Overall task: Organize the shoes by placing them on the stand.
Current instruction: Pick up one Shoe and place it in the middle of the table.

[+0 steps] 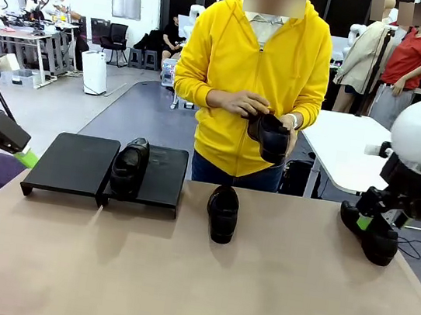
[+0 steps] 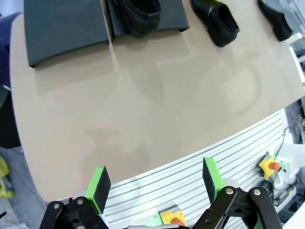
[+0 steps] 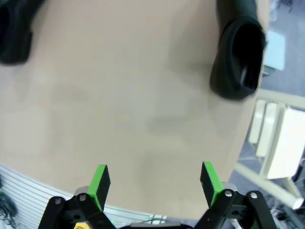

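Note:
The black stand (image 1: 73, 160) sits at the table's far left, and one shoe (image 1: 129, 166) lies on the right one of its two sections. A second shoe (image 1: 222, 212) rests on the table in front of the person, who holds a third shoe (image 1: 272, 135) in both hands. A fourth shoe (image 1: 376, 237) lies near the right edge, ahead of my right gripper (image 1: 370, 219). That gripper (image 3: 155, 179) is open, with this shoe (image 3: 238, 62) ahead of it to one side. My left gripper (image 1: 4, 157) hovers open off the table's left edge. From the left gripper (image 2: 155, 183), the stand (image 2: 62, 24) lies far ahead.
A person in a yellow hoodie (image 1: 254, 70) stands at the far side of the table. The near half of the tabletop (image 1: 193, 280) is bare. A slatted panel with a red button (image 2: 274, 165) lies beyond the table edge below the left gripper.

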### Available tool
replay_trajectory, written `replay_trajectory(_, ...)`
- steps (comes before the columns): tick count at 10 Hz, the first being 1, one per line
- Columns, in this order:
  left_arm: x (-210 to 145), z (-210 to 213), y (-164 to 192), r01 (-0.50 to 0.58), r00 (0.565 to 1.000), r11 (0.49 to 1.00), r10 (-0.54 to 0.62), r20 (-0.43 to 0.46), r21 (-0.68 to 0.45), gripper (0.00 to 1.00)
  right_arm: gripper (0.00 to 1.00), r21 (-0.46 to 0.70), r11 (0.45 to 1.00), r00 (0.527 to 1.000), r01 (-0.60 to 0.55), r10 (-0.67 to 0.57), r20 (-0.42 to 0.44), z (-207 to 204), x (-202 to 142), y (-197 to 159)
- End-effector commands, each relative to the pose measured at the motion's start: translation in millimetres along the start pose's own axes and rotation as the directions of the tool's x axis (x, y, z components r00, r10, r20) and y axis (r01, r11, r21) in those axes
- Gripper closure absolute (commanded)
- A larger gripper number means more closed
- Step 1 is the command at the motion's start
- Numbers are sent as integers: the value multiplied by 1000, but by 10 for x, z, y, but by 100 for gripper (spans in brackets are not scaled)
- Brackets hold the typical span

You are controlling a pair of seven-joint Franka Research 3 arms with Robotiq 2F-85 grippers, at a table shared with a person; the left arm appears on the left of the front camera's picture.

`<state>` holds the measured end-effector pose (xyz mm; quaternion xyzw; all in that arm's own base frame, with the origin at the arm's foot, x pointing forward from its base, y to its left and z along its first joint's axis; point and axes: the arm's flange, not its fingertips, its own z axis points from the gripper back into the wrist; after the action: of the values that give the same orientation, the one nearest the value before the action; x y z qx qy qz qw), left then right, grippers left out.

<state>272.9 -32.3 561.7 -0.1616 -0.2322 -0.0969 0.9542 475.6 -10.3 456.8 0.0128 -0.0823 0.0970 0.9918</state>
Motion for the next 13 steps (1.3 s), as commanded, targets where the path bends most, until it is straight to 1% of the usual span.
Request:
replay_trajectory(1, 3, 13, 15, -4, 1000, 1000, 4, 3, -17, 0, 0, -4, 998, 994, -65, 65, 90, -302, 563, -403)
replay_trajectory(2, 3, 13, 15, -4, 1000, 1000, 4, 3, -17, 0, 0, -15, 999, 993, -40, 42, 107, -511, 701, -582)
replay_trajectory(3, 3, 13, 15, -4, 1000, 1000, 4, 3, -17, 0, 0, 23, 999, 994, -40, 37, 103, -704, 783, -746)
replay_trajectory(5, 3, 13, 15, -4, 1000, 1000, 4, 3, -17, 0, 0, 85, 995, 989, -52, 40, 140, -881, 878, -929)
replay_trajectory(9, 3, 13, 15, -4, 1000, 1000, 4, 3, -17, 0, 0, 137, 990, 996, -26, 13, 93, -1163, 961, -1025)
replay_trajectory(12, 3, 13, 15, -4, 1000, 1000, 4, 3, -17, 0, 0, 126, 992, 996, -12, 1, 90, -1223, 944, -1026)
replay_trajectory(13, 3, 13, 15, -4, 1000, 1000, 4, 3, -17, 0, 60, 132, 991, 997, -24, 14, 76, -1234, 942, -1014)
